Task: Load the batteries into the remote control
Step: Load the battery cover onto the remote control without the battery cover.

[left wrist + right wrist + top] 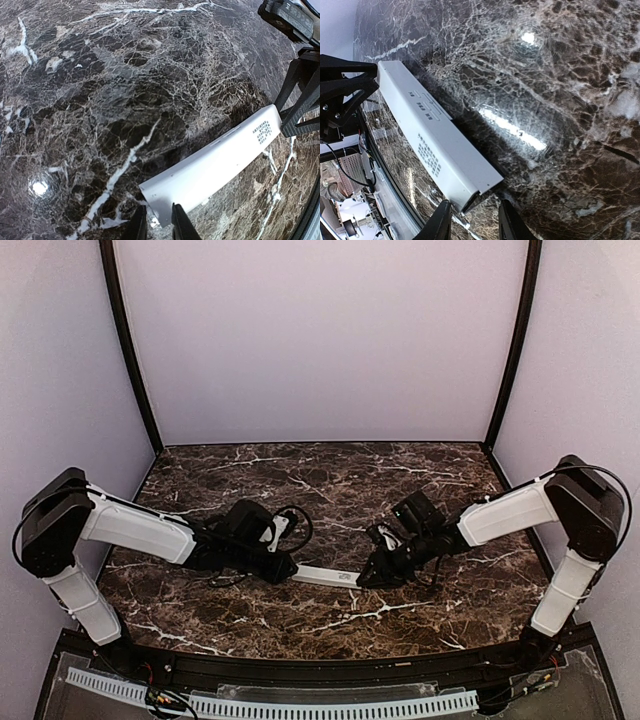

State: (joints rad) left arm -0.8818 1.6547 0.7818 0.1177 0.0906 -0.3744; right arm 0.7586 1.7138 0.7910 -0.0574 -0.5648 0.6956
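Left gripper (157, 226) and right gripper (474, 220) each straddle one end of the white remote control (215, 160), toward the near edge of the bench (330, 480); clamping cannot be told for either.

I work in a robot lab's test cell, not a home or a shop. Pale lilac panels (320, 340) wall me in on three sides, joined by black corner posts (128, 350), so this is a built enclosure rather than a room. The table (330, 475) has a dark marble-patterned top with bright spots of glare on it. My arms (135, 527) are bolted at its near edge, beside a perforated white strip (300, 706) and loose wiring (160, 698). Past that edge my right wrist camera catches cables and blurred gear (342, 200).
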